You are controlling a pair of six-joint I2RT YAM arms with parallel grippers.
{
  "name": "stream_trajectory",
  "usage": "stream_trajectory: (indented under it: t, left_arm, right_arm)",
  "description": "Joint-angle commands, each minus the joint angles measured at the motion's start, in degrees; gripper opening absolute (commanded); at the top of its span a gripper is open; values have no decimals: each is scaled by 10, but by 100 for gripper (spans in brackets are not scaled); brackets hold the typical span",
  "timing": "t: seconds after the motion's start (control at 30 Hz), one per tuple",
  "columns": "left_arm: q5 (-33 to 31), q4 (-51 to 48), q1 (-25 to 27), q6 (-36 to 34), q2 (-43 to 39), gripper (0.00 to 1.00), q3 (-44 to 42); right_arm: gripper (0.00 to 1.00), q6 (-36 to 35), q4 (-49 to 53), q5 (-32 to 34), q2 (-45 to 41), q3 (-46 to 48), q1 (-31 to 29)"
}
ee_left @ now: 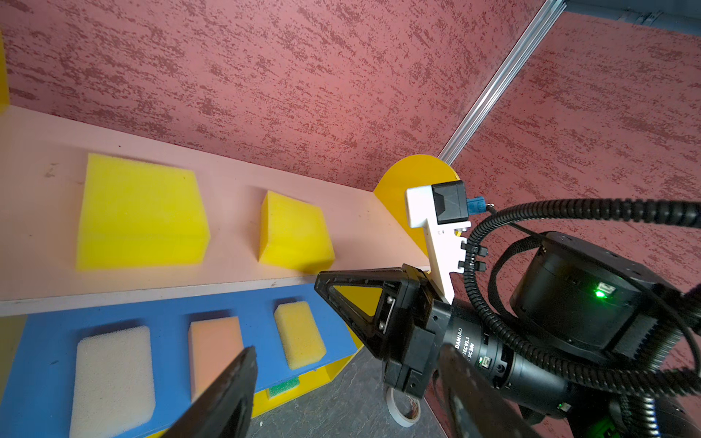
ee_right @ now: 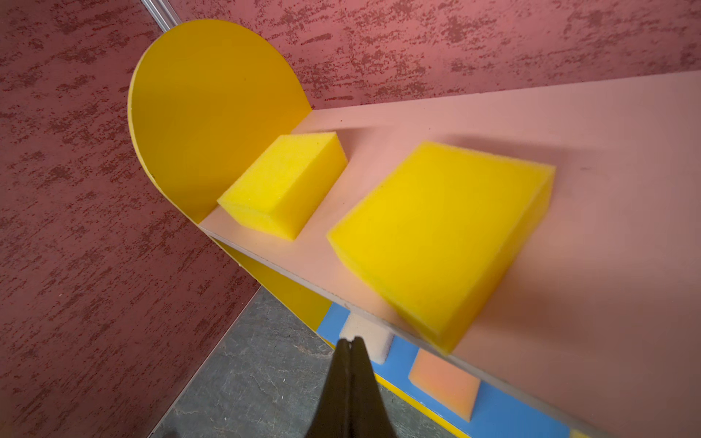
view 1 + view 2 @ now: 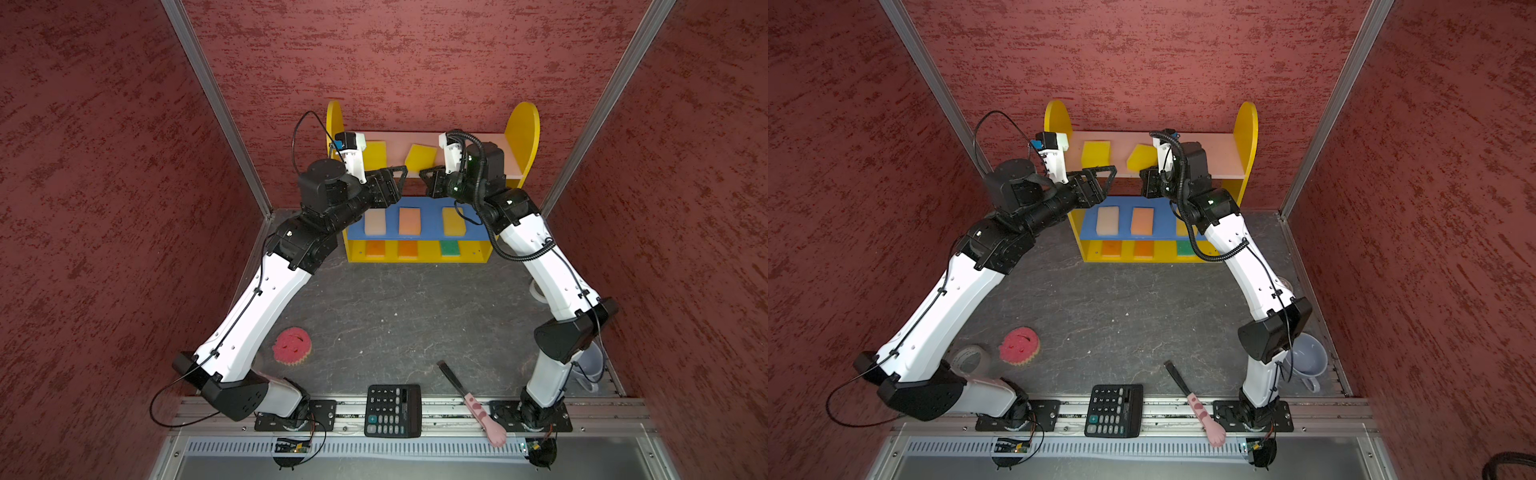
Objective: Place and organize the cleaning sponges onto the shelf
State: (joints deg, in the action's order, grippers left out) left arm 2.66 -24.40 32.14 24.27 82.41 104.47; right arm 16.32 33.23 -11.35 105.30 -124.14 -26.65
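Close in right wrist view: right tool (image 2: 349,341) pressed together, empty, near two yellow sponges (image 2: 436,242) on shelf (image 2: 212,106) top board. Left tool (image 3: 400,183) spread apart, empty. Only in both top views: pink sponge (image 3: 292,345) on bench (image 3: 395,311).

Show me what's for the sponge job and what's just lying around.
Job: shelf; round pink sponge; straight yellow sponge; turned yellow sponge; cream sponge; peach sponge; middle-shelf yellow sponge; left orange sponge; middle orange sponge; green sponge.
Lying about: calculator; brush; tape roll; mug.
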Motion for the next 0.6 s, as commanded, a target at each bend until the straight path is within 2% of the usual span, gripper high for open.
stream_trajectory:
  t: [0.0, 0.57]
  left_arm:
    - [-2, 11, -1, -11, 5, 75, 3]
    - [2, 18, -1, -7, 11, 75, 2]
  right_arm:
    - [0, 3, -15, 18, 11, -16, 8]
    - [0, 10, -21, 20, 12, -17, 33]
